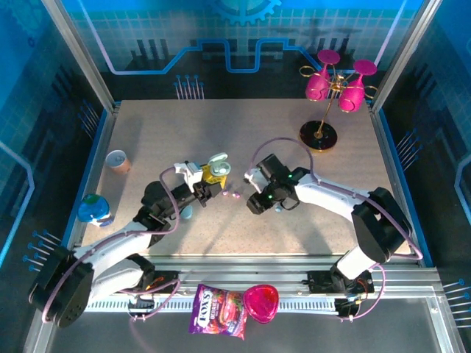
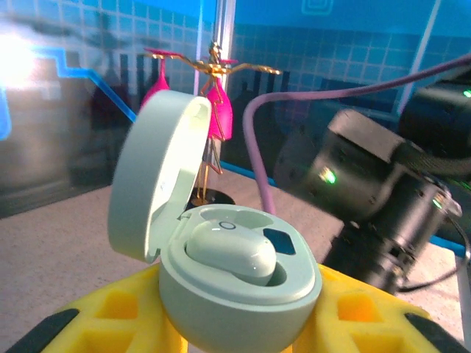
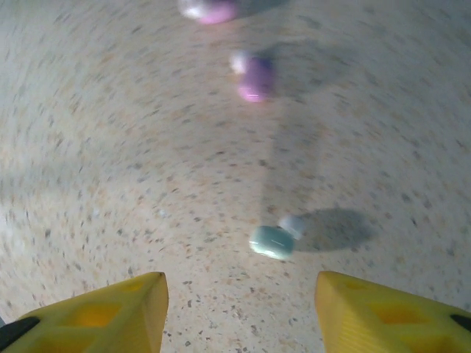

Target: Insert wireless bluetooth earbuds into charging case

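My left gripper [image 2: 243,327] is shut on the base of a pale mint charging case [image 2: 243,294], holding it upright above the table. Its lid [image 2: 154,173] stands open, and one mint earbud [image 2: 232,250] sits in a socket beside a dark empty one. In the top view the case [image 1: 215,168] is at mid-table. My right gripper [image 3: 241,309] hangs open over the table, yellow fingertips [image 3: 110,312] wide apart with nothing between them. A loose mint earbud [image 3: 272,240] lies on the table just ahead of them. Two purple earbuds [image 3: 255,79] [image 3: 210,10] lie farther off, between the grippers [image 1: 234,195].
A stand with pink glasses [image 1: 335,88] is at the back right. A small cup [image 1: 118,160] and a blue round object [image 1: 93,208] sit at the left edge. A sweets bag [image 1: 218,311] and a pink case [image 1: 261,303] lie on the front rail.
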`<state>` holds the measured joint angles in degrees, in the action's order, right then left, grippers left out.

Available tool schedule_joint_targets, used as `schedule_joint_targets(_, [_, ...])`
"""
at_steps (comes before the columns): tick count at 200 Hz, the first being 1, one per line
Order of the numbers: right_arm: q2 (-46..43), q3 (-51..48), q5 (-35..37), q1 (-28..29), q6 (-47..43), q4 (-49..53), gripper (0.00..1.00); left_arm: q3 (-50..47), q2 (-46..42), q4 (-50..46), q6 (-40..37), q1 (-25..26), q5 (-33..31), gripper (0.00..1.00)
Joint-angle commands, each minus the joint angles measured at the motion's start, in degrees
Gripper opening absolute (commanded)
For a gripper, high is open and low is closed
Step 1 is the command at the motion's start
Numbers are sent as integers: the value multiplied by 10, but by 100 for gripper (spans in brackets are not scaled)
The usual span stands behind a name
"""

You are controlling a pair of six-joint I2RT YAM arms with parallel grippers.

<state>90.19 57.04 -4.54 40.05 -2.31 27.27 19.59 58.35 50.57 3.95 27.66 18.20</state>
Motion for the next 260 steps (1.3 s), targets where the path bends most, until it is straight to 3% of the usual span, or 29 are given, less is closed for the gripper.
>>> schedule_joint_targets(1, [7,14,70,31,-173,42,52,4,-48,-57,-10,-16,-28,22])
schedule_joint_targets(34, [75,63,137,53,-215,71,41,8,-84,-101,-10,-33,-26,22])
schedule_joint_targets(52, [119,113,145,52,-201,119,40,9,-90,-109,-10,-34,-23,22])
schedule_joint_targets(104, [194,189,101,54,-197,177,48,4,-83,-100,-7,-35,-23,22])
schedule_joint_targets(150, [251,233,40,42,-182,241,61,7,-79,-102,-11,-36,-23,22])
schedule_joint_targets(222, [233,203,32,23,-146,246,64,10,-64,-94,-9,-36,-19,22])
schedule_joint_targets(260, [215,180,43,14,-121,239,60,15,-51,-84,-7,-36,-13,22])
